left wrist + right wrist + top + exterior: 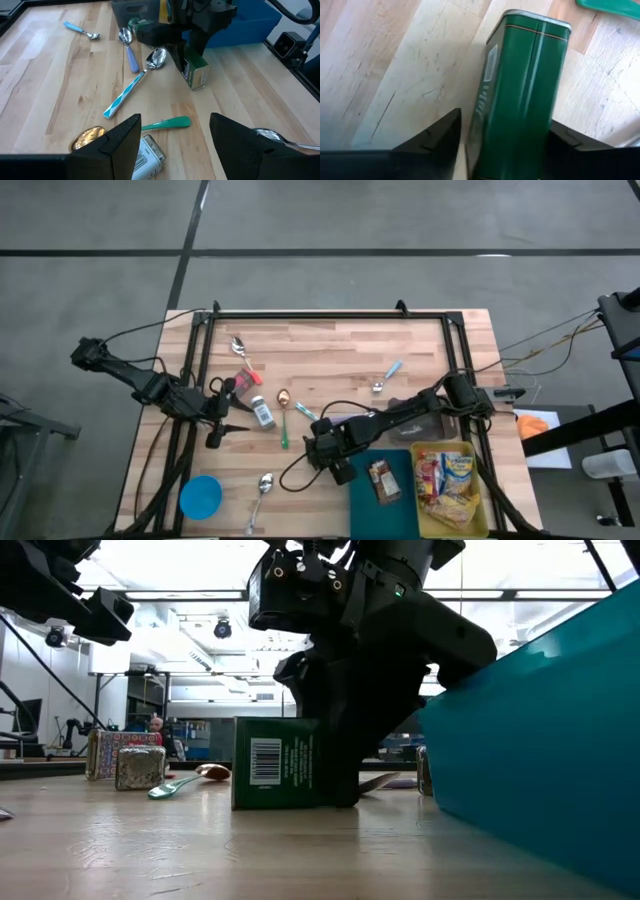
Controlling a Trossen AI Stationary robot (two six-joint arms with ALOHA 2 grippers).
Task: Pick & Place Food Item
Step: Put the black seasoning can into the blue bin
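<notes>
The green tin [522, 90] stands between the right gripper [502, 145]'s spread fingers, its long axis running straight ahead of them. This sits near the tabletop [330, 350]'s front edge, beside the blue tray [400, 495]. The left gripper [175, 145] waits well apart, spread and empty.

Bright, even overhead light; ceiling lamps [222, 628] glare in the low view, the arm silhouetted; the tin [520, 95] blurs close up.

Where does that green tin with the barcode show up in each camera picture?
High view: hidden under the right hand, beside the teal tray.
Low view: green tin at centre, tray on the right.
Left wrist view: standing beneath that hand, before the tray.
Right wrist view: close up, at the centre.
Shared landmark: the teal tray.
</notes>
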